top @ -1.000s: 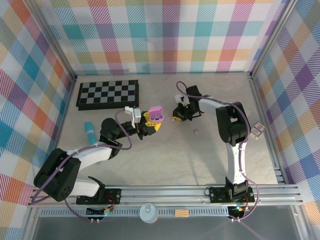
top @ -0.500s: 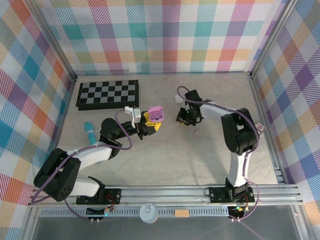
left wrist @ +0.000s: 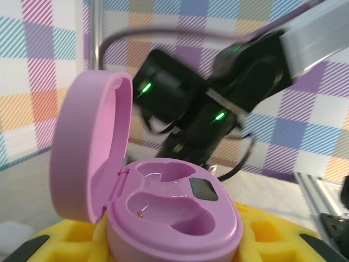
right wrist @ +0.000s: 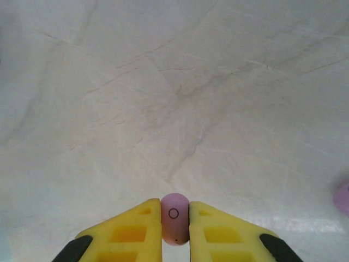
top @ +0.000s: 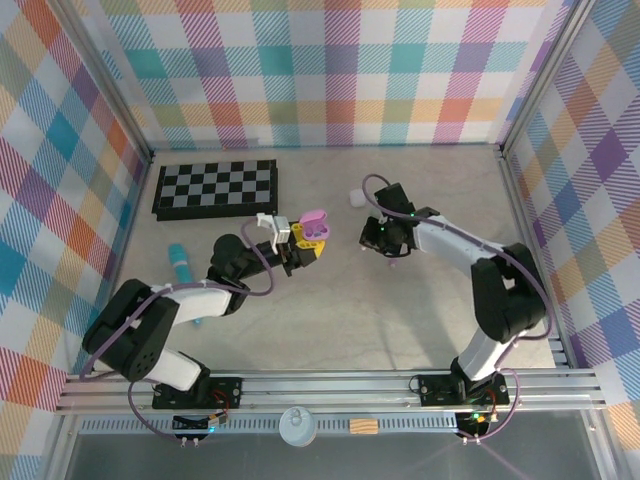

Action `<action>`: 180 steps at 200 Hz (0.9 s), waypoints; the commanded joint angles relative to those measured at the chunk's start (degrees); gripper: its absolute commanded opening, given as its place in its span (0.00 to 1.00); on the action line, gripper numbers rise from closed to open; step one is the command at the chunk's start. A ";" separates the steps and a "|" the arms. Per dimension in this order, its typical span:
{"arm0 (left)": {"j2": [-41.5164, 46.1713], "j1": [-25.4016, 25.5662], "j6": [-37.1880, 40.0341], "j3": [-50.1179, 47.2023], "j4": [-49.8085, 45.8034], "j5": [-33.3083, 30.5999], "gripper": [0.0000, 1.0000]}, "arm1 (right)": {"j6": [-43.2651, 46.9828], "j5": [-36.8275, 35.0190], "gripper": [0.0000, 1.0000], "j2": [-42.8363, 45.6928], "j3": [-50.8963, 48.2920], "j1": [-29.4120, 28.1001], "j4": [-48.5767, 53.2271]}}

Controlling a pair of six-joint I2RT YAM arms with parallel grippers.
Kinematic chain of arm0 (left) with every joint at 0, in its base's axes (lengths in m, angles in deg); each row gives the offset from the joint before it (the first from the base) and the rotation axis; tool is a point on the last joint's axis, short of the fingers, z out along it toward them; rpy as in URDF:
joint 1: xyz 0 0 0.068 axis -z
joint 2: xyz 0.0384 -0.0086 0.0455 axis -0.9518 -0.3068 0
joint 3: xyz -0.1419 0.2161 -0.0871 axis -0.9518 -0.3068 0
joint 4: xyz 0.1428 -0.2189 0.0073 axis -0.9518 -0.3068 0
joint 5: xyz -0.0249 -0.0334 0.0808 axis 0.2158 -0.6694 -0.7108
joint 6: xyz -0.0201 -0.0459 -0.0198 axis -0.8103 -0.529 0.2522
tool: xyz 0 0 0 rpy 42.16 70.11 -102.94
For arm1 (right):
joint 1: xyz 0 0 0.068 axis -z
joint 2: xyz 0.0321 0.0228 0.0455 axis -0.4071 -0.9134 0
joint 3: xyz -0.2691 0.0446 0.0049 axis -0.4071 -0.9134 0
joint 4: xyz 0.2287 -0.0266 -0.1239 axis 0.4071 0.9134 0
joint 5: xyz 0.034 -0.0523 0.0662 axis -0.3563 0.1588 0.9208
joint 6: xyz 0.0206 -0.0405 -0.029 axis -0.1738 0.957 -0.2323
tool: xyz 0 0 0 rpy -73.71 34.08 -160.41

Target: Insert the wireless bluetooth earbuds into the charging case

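A purple charging case (left wrist: 174, 213) stands open, lid (left wrist: 87, 147) tipped up on its left. Both of its wells look empty. My left gripper (top: 303, 243) is shut on the case from below, and its yellow fingers (left wrist: 267, 234) show under the base. The case (top: 314, 227) sits mid-table in the top view. To its right, my right gripper (top: 374, 238) is shut on a small purple earbud (right wrist: 174, 217), pinched between the yellow fingertips (right wrist: 139, 224) above bare table. A second purple earbud (right wrist: 343, 199) lies on the table at the right edge of the right wrist view.
A folded chessboard (top: 215, 187) lies at the back left. A teal cylinder (top: 181, 263) rests left of the left arm. A small white case (top: 357, 198) sits behind the right gripper. Checked walls close in three sides.
My right gripper has shifted to the right and a little nearer. The left arm has changed its pose slightly, while the open case stays in about the same place.
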 commanded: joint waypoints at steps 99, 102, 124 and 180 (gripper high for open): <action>-18.42 0.70 8.61 9.73 4.32 -10.26 0.31 | -0.19 -0.09 0.16 14.43 4.38 -6.01 6.87; -18.71 0.77 8.57 9.96 4.29 -10.15 0.31 | -0.12 0.02 0.16 14.38 4.76 -6.15 6.78; -20.13 1.39 8.43 10.88 4.23 -10.19 0.31 | 0.70 0.46 0.16 13.85 7.05 -7.18 6.45; -20.94 2.66 8.55 11.48 4.29 -10.22 0.31 | 2.76 1.97 0.16 8.86 13.26 -9.37 4.96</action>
